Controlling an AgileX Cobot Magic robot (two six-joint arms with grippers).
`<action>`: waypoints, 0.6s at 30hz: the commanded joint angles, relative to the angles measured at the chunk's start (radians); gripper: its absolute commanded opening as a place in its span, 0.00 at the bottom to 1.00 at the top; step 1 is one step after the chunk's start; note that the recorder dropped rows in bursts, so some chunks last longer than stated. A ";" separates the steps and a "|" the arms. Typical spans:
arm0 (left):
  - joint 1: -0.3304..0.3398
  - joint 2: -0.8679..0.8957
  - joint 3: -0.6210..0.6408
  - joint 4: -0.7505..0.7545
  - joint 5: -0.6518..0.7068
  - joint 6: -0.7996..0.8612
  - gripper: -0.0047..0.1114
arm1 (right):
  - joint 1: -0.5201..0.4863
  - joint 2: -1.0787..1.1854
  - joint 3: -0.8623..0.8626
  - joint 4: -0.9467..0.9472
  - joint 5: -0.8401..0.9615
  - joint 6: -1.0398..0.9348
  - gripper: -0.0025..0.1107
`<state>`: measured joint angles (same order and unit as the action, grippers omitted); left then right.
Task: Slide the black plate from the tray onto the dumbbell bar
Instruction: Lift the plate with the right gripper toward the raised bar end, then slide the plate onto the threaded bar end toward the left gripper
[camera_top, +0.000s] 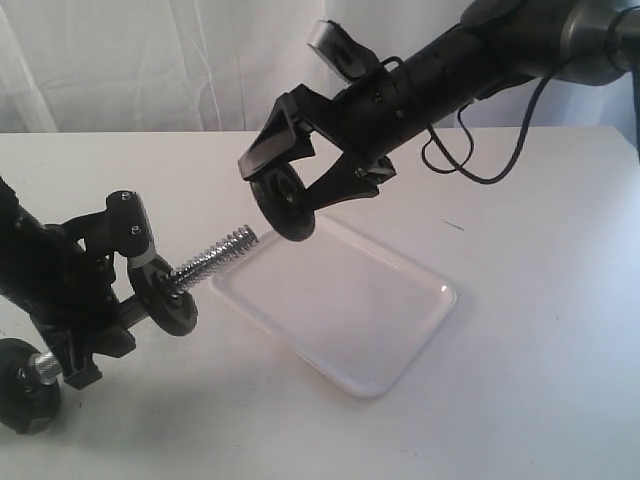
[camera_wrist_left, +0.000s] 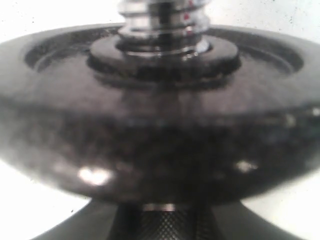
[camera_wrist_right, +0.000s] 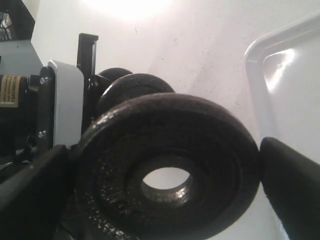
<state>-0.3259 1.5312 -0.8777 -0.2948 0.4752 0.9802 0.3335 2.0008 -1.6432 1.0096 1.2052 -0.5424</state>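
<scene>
A: Status of the black plate (camera_top: 278, 208)?
B: It is held clear of the tray (camera_top: 356, 388), above the tray's left corner. It is pinched on edge by the right gripper (camera_top: 290, 190), with one of the jaws on each side of the rim.
A: Look of it?
B: Flat black cast disc, pebbled surface, dull sheen. Round centre hole with a raised ring around it. Pale tabletop (camera_top: 540, 320) is seen through the hole in the right wrist view, so the hole is not yet on the bar.
A: Bar?
B: The dumbbell bar (camera_top: 214, 256) is held tilted, with its threaded chrome end pointed up at the plate. The thread tip is just beside the plate; contact cannot be made out. A thicker disc (camera_top: 172, 302) with a rounded rim is seated behind the thread. An end disc (camera_top: 24, 396) is seen at the low end.
A: Left side?
B: The jaws of the left gripper (camera_top: 115, 300) are closed around the bar between those two discs. The left wrist view is filled by the thicker disc, and the jaws are shown at its bottom edge.
A: Tray?
B: Translucent white, rounded corners, low rim, laid flat on the tabletop.
</scene>
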 joint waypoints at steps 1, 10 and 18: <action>-0.001 -0.040 -0.025 -0.064 -0.042 0.006 0.04 | 0.033 -0.019 -0.007 0.062 0.016 0.004 0.02; -0.001 -0.049 -0.025 -0.064 -0.040 0.011 0.04 | 0.038 0.010 -0.007 0.062 0.016 -0.010 0.02; -0.001 -0.069 -0.025 -0.064 -0.040 0.015 0.04 | 0.038 0.034 -0.007 0.085 0.016 -0.037 0.02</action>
<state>-0.3259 1.5206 -0.8777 -0.2948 0.4733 0.9840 0.3706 2.0458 -1.6432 1.0093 1.2121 -0.5627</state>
